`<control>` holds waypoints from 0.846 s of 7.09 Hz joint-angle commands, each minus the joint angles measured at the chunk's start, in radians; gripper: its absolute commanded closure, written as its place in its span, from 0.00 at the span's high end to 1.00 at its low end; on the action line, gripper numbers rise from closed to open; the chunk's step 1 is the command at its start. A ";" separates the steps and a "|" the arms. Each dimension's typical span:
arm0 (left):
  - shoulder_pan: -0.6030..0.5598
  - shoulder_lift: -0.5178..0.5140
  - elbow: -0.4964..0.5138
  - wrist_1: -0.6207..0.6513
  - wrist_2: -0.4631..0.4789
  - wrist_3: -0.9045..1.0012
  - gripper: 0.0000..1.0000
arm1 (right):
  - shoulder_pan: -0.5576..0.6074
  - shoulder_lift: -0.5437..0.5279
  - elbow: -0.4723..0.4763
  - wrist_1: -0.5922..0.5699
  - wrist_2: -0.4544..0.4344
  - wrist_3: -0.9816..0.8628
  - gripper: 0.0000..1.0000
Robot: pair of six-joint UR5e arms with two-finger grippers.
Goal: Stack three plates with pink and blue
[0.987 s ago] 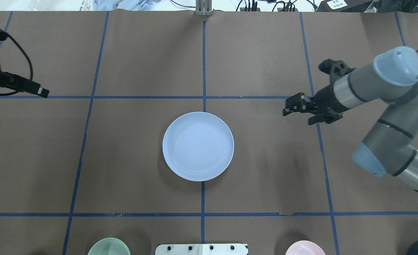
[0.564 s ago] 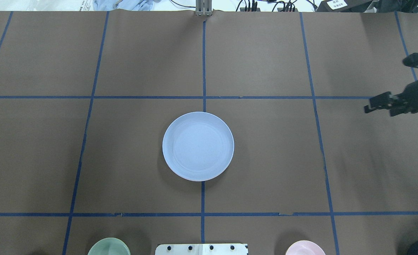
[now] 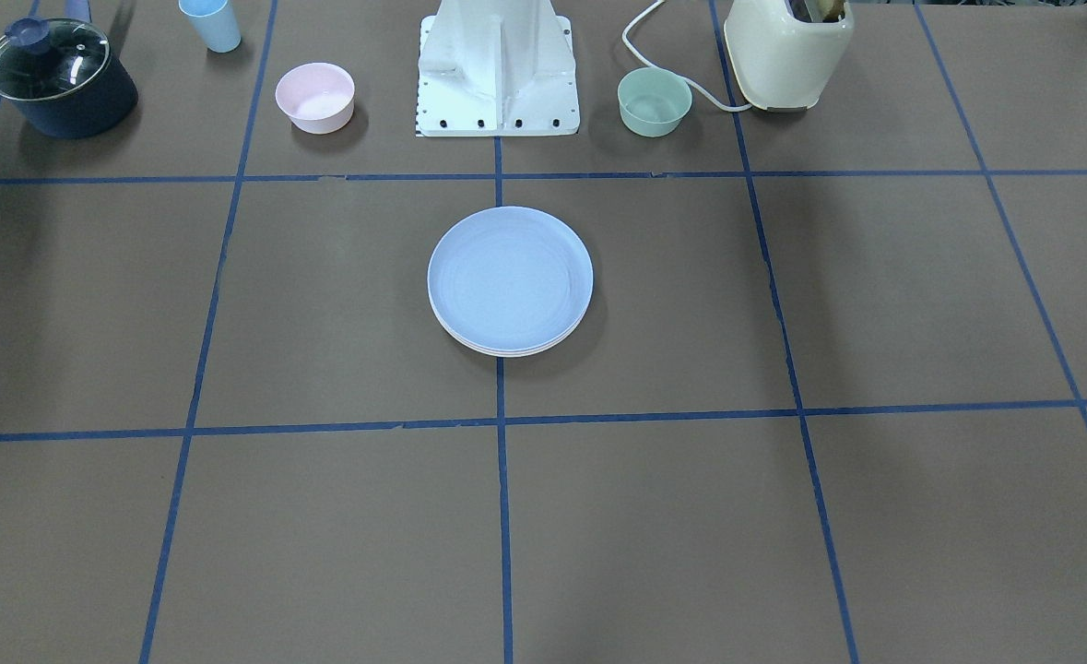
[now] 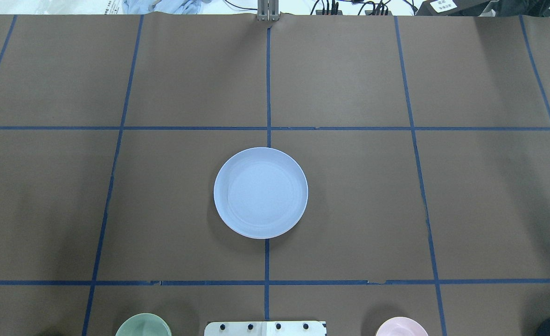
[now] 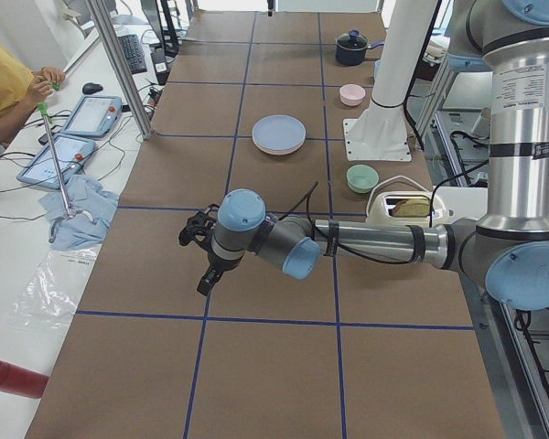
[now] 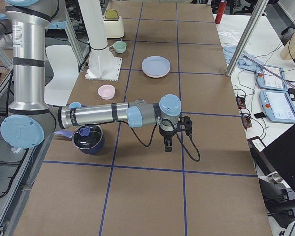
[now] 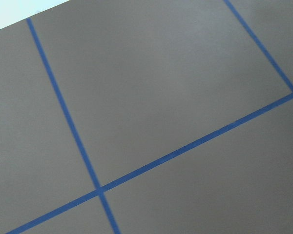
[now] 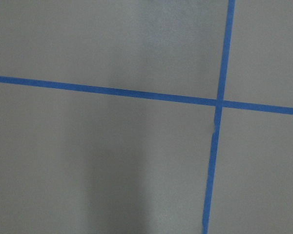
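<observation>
The light blue plate (image 4: 261,192) lies at the table's centre on top of a stack. It also shows in the front-facing view (image 3: 509,277). There a thin pale rim (image 3: 506,351) of the plates under it peeps out; the pink and cream plates are otherwise hidden. My left gripper (image 5: 207,282) shows only in the exterior left view, high over bare table far from the stack. My right gripper (image 6: 167,145) shows only in the exterior right view, also far from the stack. I cannot tell whether either is open or shut.
Near the robot base (image 3: 497,69) stand a small pink bowl (image 3: 314,96), a small green bowl (image 3: 654,100), a light blue cup (image 3: 210,23), a dark lidded pot (image 3: 59,78) and a cream toaster (image 3: 787,51). Blue tape lines grid the brown table.
The right arm has drawn back to the right and out of the overhead view. The left arm has drawn back to the left and out. The blue plate has not moved.
</observation>
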 commanded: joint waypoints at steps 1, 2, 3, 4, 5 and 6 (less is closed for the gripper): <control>-0.011 0.011 0.014 0.011 0.044 -0.001 1.00 | 0.021 0.003 0.008 -0.037 -0.002 -0.020 1.00; -0.009 0.001 0.009 0.011 0.043 -0.001 1.00 | 0.021 0.002 0.006 -0.036 -0.007 -0.018 1.00; -0.011 0.002 0.009 0.009 0.037 -0.001 1.00 | 0.021 0.003 0.002 -0.034 -0.010 -0.018 1.00; -0.011 0.008 0.011 0.009 0.035 -0.001 1.00 | 0.021 0.002 -0.003 -0.031 -0.011 -0.018 1.00; -0.009 0.007 0.009 0.009 0.034 0.001 1.00 | 0.021 0.002 -0.006 -0.030 -0.010 -0.016 1.00; -0.009 0.007 0.006 0.009 0.034 0.002 1.00 | 0.019 -0.001 -0.008 -0.028 -0.010 -0.016 1.00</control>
